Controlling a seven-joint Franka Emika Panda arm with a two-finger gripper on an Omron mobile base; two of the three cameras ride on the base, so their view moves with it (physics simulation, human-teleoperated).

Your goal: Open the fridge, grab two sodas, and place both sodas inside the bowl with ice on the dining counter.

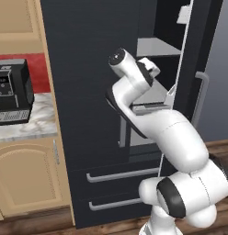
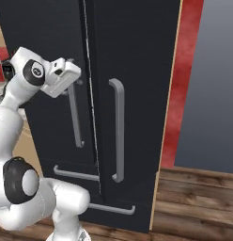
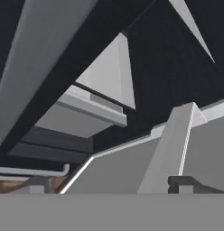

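Bench (image 1: 28, 124) with a black coffee machine (image 1: 12, 89) sits far left, well clear of you. Next comes the fridge (image 1: 83, 69), its right door swung partly ajar past the arm, grey shelves (image 1: 157, 46) showing inside. Expect that door to be heavy and stiff on its hinge; take the long grey bar handle (image 2: 117, 129) near mid-height. Your pincer (image 3: 109, 191) reaches into the gap with its jaws spread wide, empty. No sodas are visible yet. The door edge (image 1: 178, 82) crowds the arm's right side.
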